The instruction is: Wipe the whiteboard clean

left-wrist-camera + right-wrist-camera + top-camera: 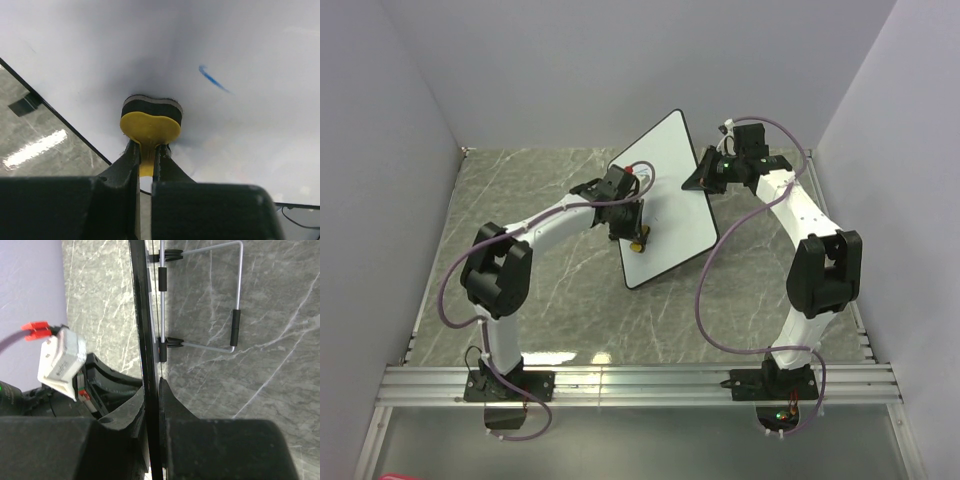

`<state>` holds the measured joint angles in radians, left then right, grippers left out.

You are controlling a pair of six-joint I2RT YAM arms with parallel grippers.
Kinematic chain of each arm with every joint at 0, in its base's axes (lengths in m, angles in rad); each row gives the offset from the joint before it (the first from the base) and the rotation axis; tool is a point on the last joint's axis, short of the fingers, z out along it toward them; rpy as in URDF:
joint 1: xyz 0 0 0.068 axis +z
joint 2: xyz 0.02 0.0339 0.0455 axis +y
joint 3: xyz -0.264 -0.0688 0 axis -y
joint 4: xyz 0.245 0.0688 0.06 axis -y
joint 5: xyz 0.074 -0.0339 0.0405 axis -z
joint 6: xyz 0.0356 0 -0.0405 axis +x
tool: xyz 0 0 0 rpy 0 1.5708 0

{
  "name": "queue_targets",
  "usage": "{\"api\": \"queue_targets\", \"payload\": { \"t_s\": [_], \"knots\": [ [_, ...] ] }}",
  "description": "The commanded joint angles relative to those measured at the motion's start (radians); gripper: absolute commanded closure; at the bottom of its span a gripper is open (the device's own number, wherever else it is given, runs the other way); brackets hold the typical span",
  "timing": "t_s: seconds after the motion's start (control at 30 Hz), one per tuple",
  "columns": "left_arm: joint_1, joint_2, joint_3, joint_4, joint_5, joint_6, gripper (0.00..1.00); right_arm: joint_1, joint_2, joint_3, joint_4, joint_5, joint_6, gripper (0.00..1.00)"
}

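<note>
The whiteboard (670, 190) stands tilted at the table's middle, white with a thin black rim. In the left wrist view its face (240, 45) carries one short blue stroke (214, 80). My left gripper (632, 236) is shut on the handle of a small yellow eraser (150, 125), whose black felt pad presses against the board. My right gripper (706, 172) is shut on the board's right edge (150, 330); that view shows the edge end-on between my fingers, with the wire stand (232, 315) behind it.
Grey marble tabletop (540, 290) lies around the board. Pale walls close in at the back and both sides. A metal rail (640, 385) runs along the near edge by the arm bases.
</note>
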<state>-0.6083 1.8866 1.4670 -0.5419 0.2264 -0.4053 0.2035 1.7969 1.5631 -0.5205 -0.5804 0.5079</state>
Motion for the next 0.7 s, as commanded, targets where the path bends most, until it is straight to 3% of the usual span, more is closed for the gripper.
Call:
{"api": "queue_targets", "payload": {
  "t_s": [0.0, 0.3, 0.67],
  "knots": [
    [-0.013, 0.069, 0.093, 0.108, -0.021, 0.011, 1.00, 0.122, 0.071, -0.078, -0.240, -0.107, 0.014, 1.00],
    [-0.021, 0.155, 0.321, 0.074, 0.085, 0.046, 1.00, 0.126, 0.094, -0.041, -0.262, -0.118, 0.004, 1.00],
    [-0.022, 0.238, 0.429, 0.027, 0.116, 0.049, 1.00, 0.125, 0.116, -0.024, -0.288, -0.134, -0.026, 1.00]
  ]
}}
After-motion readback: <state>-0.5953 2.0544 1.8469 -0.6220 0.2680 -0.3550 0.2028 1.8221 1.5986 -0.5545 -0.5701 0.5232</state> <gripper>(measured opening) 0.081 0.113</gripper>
